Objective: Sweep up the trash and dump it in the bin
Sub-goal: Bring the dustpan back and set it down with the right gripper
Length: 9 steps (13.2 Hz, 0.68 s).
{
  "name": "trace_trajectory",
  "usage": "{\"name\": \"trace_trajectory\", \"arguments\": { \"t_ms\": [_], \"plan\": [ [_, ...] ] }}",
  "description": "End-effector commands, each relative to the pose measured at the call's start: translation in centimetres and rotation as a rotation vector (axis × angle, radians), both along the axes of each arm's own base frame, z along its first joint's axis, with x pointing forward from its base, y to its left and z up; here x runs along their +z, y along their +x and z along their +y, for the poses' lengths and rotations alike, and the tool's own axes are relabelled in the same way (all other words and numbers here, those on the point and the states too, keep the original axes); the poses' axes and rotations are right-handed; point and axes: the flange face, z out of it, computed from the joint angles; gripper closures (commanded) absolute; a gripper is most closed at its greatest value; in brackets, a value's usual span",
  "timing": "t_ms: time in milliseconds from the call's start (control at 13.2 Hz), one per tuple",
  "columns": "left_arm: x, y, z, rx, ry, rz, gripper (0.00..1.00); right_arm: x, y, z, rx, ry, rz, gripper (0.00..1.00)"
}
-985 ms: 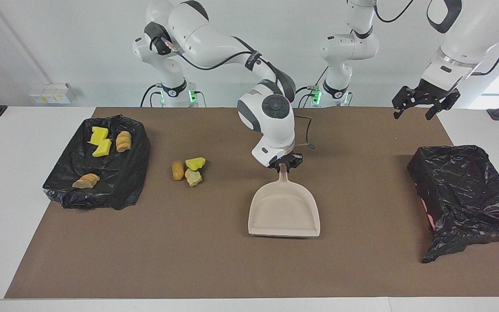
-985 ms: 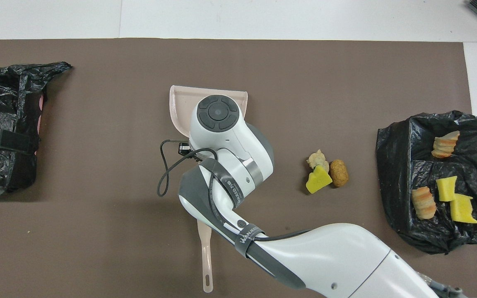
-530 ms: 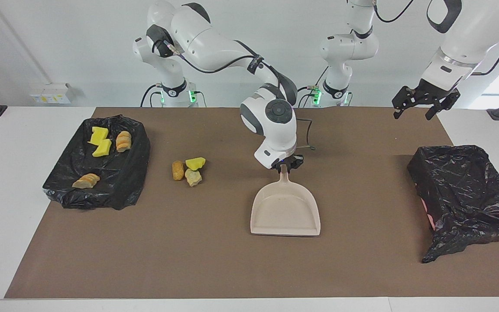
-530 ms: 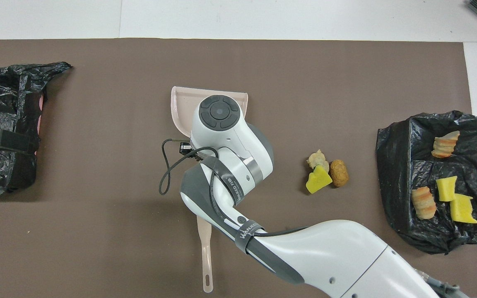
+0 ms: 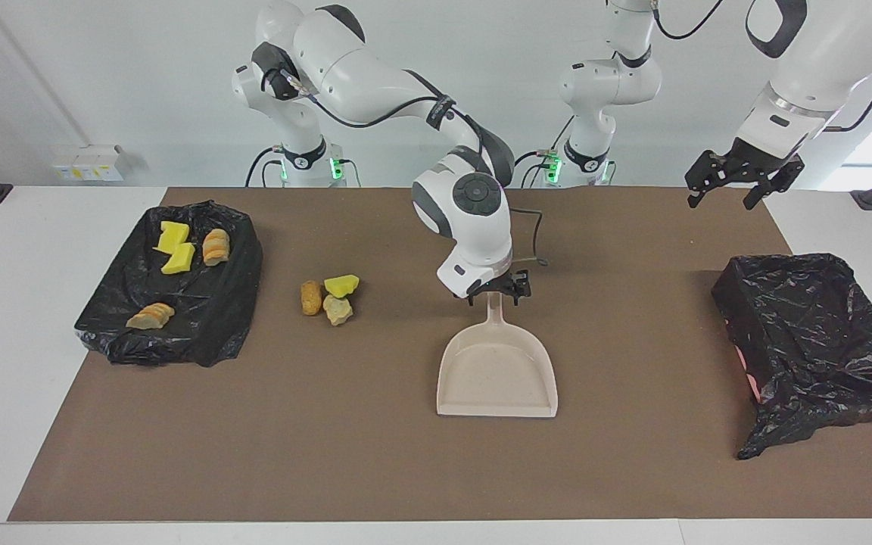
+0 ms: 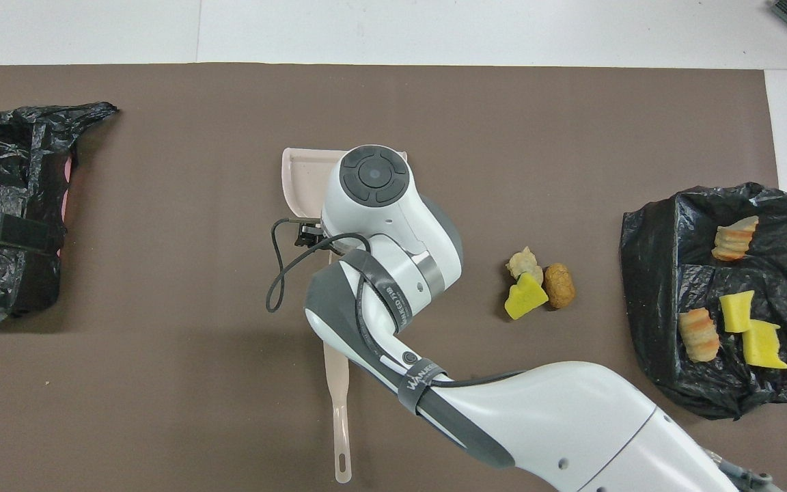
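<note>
Progress — about half: four trash (image 5: 179,250) scraps lie in the lined bin (image 5: 232,303) at the desk's (image 5: 330,454) right-arm end, three loose (image 5: 330,297) at its 9 o'clock. Dustpan (image 5: 498,371) empty; right gripper (image 5: 498,294) fingers spread over its handle. Left gripper (image 5: 739,185) waits, fingers spread, above second lined bin (image 5: 807,333), contents hidden.
</note>
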Motion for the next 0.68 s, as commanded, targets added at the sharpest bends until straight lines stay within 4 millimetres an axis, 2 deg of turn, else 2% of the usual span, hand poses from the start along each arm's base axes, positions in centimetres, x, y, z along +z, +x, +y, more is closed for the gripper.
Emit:
{"name": "trace_trajectory", "arguments": {
  "t_ms": [0,152,379,455,606],
  "plan": [
    [0.3,-0.4,0.3,-0.002,0.02,-0.008,0.0,2.9,-1.4,-0.4,0.036,-0.004,0.019,0.0],
    [0.3,-0.4,0.3,-0.002,0.02,-0.008,0.0,4.4,-4.4,-0.7,0.061,-0.046,0.035,0.0],
    [0.3,-0.4,0.3,-0.002,0.02,-0.008,0.0,7.6,-10.4,-2.6,0.085,-0.102,0.024,0.0],
    [0.3,-0.4,0.3,-0.002,0.02,-0.008,0.0,7.7,-13.5,-1.9,0.122,-0.126,0.034,0.0],
    [0.3,-0.4,0.3,0.0,0.02,-0.008,0.0,6.7,-18.1,-1.5,0.144,-0.131,0.076,0.0]
  ]
}}
